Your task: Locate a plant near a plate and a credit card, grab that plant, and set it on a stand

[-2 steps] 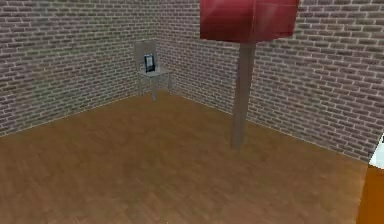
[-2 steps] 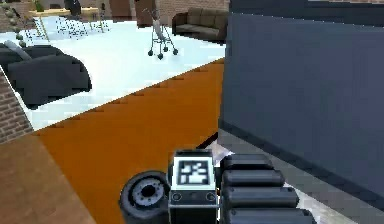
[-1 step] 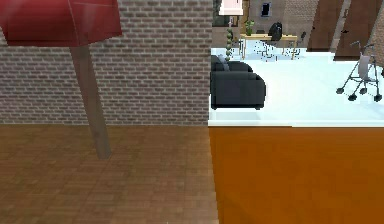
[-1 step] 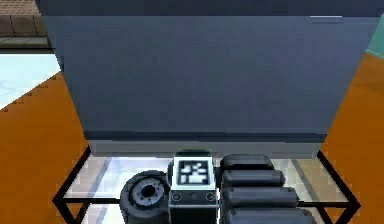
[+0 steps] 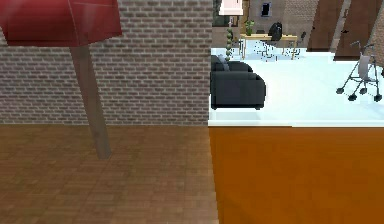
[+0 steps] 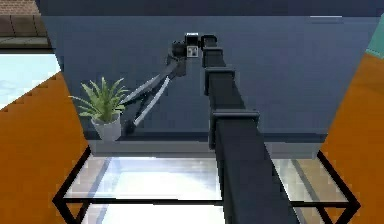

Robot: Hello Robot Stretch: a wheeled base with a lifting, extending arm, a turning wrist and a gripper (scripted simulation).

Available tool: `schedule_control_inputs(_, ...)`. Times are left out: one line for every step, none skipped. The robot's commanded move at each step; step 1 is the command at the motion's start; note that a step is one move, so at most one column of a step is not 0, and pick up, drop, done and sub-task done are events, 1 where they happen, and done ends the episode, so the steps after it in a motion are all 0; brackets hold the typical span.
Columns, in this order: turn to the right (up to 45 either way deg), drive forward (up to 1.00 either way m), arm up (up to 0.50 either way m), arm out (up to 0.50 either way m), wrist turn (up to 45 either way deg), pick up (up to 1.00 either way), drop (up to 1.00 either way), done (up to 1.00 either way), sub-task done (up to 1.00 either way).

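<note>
Past the glass table (image 6: pixel 70 190), the arm (image 6: pixel 235 130) reaches out. The gripper (image 6: pixel 129 116) ends at the plant (image 6: pixel 102 100), toward the view's left by the dark blue panel. I cannot tell its finger state or whether it holds anything. The plant looks light and its leaves soft, so grasp the stiff pot (image 6: pixel 106 127).

Green plant (image 6: pixel 100 98) in white pot (image 6: pixel 106 127) — dark blue panel, orange floor (image 5: pixel 300 170).
</note>
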Motion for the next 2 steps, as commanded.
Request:
schedule_control_inputs(0.0, 0.00, 0.00, 0.00, 45.0, 0.00, 0.00, 0.00, 0.00)
schedule_control_inputs(0.0, 0.00, 0.00, 0.00, 45.0, 0.00, 0.00, 0.00, 0.00)
